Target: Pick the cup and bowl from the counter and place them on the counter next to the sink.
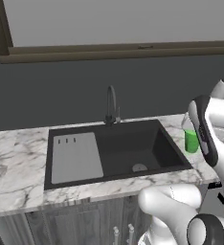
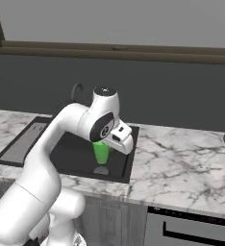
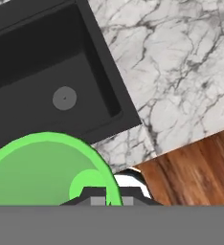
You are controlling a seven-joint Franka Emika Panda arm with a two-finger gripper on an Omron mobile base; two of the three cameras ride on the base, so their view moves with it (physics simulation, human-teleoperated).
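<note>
The claw (image 3: 107, 200) is pinching the green cup's (image 2: 101, 152) rim, holding it above the sink (image 1: 133, 148) beside the marble worktop (image 2: 181, 163).

No legible text

No words, labels, brand marks, numbers or signs can be read on the cup (image 2: 101, 152), the sink (image 1: 128, 148), the worktop (image 2: 181, 158) or the robot arm.
</note>
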